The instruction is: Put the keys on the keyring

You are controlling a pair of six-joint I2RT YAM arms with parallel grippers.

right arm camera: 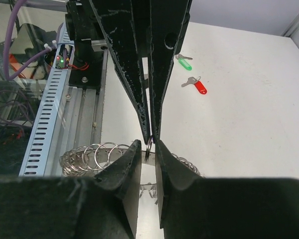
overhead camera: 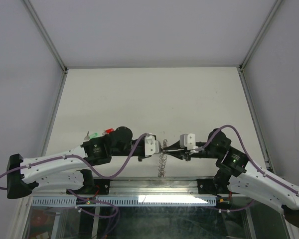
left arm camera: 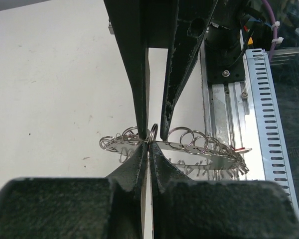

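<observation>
Open tabletop (overhead camera: 154, 94) spans the upper frame; by the lower rail (overhead camera: 154, 185), left gripper (left arm camera: 148, 147) pinches the keyring and right gripper (right arm camera: 148, 146) is closing on it (left arm camera: 189, 148).

centre: left gripper (overhead camera: 160, 146) + right gripper (overhead camera: 167, 148) on keyring (overhead camera: 162, 162) — blocked | left: 2 keys (overhead camera: 109, 131) | far table (overhead camera: 154, 94) — open

White table (overhead camera: 154, 94), grey walls (overhead camera: 149, 30) behind; slotted cable duct (overhead camera: 55, 201) along its near edge

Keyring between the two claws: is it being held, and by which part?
Yes. The left gripper pinches the keyring at one spot on its fringed rim and the right gripper is closing there, tips facing each other.
</observation>
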